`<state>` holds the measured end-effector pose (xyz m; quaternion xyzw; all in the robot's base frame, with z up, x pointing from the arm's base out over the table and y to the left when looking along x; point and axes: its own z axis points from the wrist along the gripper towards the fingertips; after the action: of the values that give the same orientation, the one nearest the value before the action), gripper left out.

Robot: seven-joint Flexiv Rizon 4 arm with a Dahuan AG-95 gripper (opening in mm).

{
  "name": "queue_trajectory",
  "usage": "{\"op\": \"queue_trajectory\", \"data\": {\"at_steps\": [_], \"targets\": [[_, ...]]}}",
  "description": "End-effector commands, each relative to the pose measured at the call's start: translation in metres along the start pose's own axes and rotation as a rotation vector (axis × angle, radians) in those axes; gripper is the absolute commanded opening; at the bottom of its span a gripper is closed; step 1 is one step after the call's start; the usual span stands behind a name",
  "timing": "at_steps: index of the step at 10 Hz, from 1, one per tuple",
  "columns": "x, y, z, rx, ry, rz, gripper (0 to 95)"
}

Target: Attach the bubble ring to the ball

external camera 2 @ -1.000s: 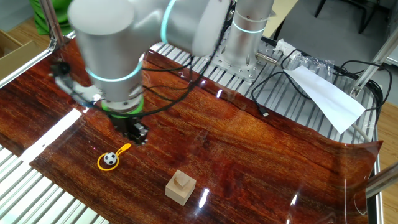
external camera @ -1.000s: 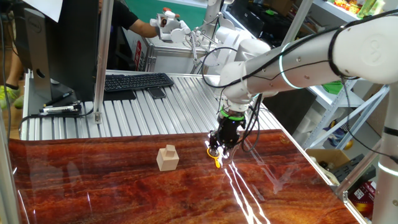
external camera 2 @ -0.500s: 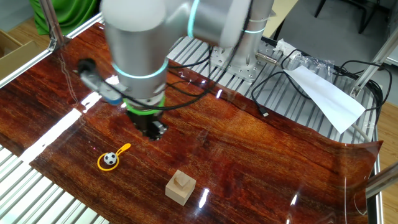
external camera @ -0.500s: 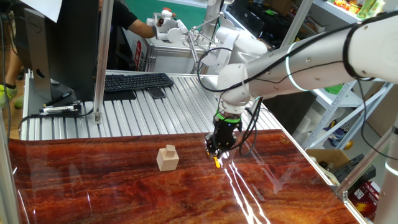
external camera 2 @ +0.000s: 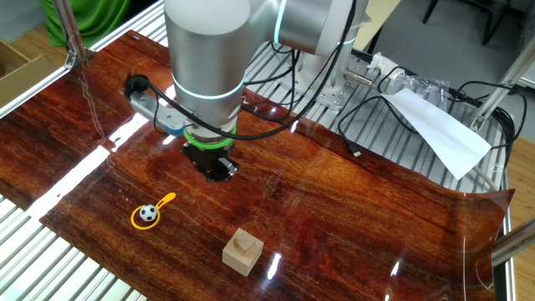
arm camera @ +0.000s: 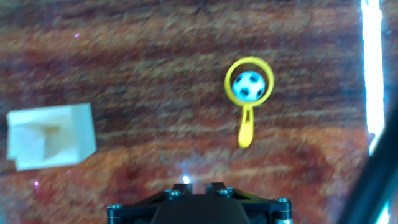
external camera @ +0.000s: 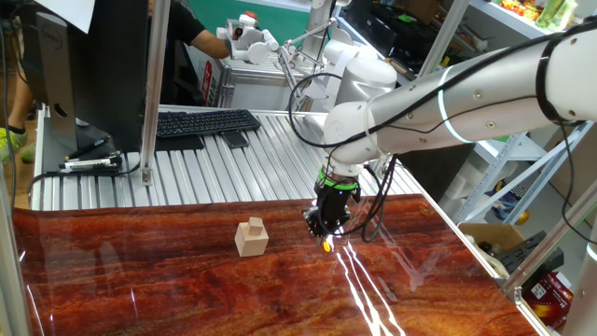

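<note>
The yellow bubble ring (external camera 2: 165,201) lies flat on the wooden table, its loop around the small black-and-white ball (external camera 2: 147,215). The hand view shows the ball (arm camera: 250,86) inside the loop and the ring's stem (arm camera: 246,129) pointing toward me. In one fixed view only a yellow bit of the bubble ring (external camera: 326,245) peeks out below the hand. My gripper (external camera 2: 219,171) hangs above the table, up and to the right of the ring, shut and holding nothing. In the hand view the gripper (arm camera: 194,186) shows at the bottom edge, its two fingers close together.
A pale wooden block (external camera 2: 243,252) stands near the table's front edge, also seen as the block (external camera: 251,237) left of the hand and the block (arm camera: 51,136). A keyboard (external camera: 205,122) lies on the ribbed metal surface behind. White paper (external camera 2: 439,130) and cables (external camera 2: 368,109) lie by the arm's base.
The arm has drawn away from the ring and ball, moving right in the other fixed view. The jaws have closed empty. Ring, ball and block have not moved.
</note>
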<state>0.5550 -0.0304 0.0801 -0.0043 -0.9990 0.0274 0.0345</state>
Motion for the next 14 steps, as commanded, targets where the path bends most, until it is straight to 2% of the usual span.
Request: {"op": "queue_trajectory", "data": {"at_steps": [1, 2, 4, 8, 10, 14], "targets": [[0.009, 0.003, 0.001, -0.003, -0.002, -0.030, 0.0], [0.013, 0.004, 0.000, -0.003, -0.006, -0.085, 0.0], [0.020, 0.005, -0.002, -0.006, -0.007, -0.094, 0.0], [0.031, 0.002, -0.004, 0.015, -0.021, -0.142, 0.0], [0.035, 0.001, -0.003, 0.025, -0.019, -0.148, 0.0], [0.038, -0.001, -0.006, 0.024, -0.015, -0.145, 0.0]]}}
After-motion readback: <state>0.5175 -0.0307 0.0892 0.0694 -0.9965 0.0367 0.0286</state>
